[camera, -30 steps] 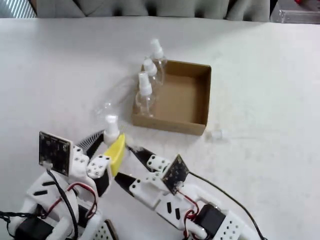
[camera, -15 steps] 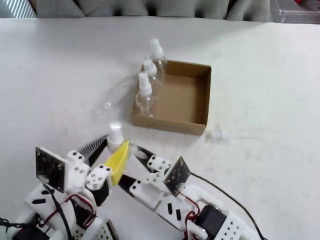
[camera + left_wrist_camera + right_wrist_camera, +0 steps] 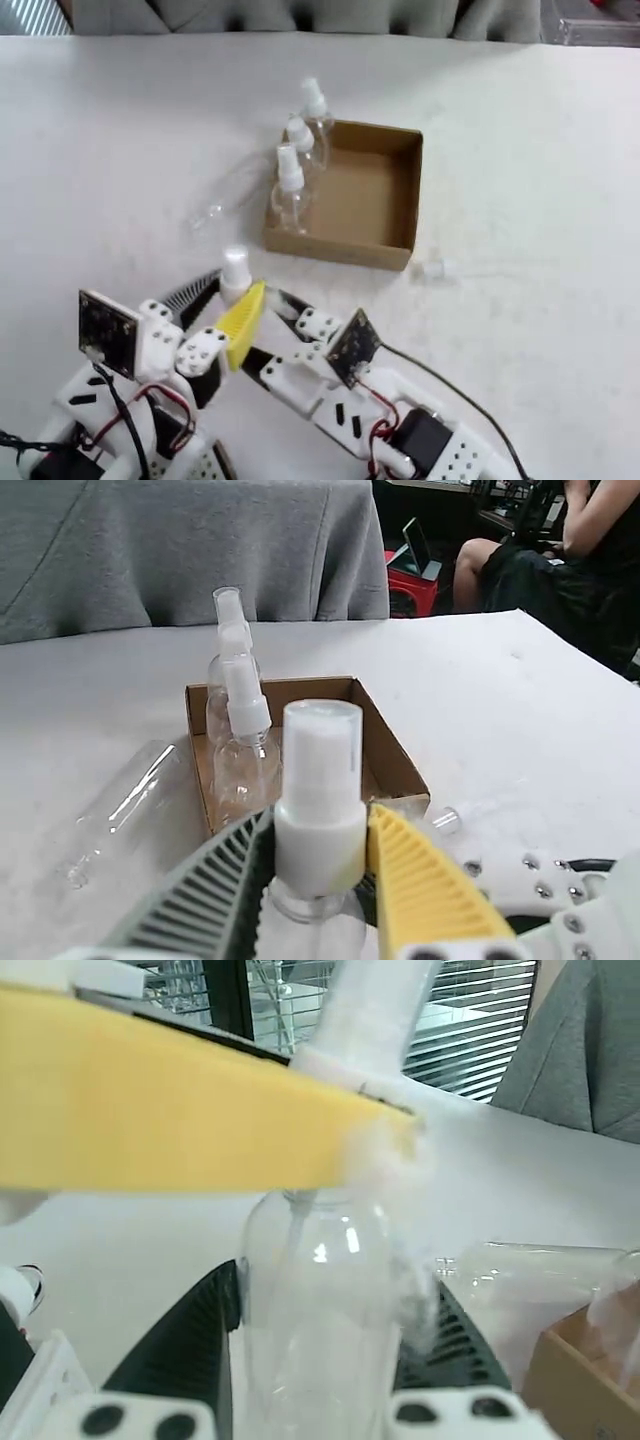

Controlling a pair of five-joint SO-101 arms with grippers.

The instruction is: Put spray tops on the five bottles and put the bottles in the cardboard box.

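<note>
Tabletop (image 3: 520, 150) — left end effector (image 3: 318, 845) clamps spray top (image 3: 320, 770), right end effector (image 3: 325, 1350) bottle (image 3: 320, 1260).

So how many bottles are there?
5. Three bottles stand in the cardboard box, a topless bottle lies beside it, and the right gripper holds the last bottle while the left gripper pinches its spray top.

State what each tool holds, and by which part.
The left tool clamps the spray top at its collar; the right tool clamps the bottle by its clear body.
</note>
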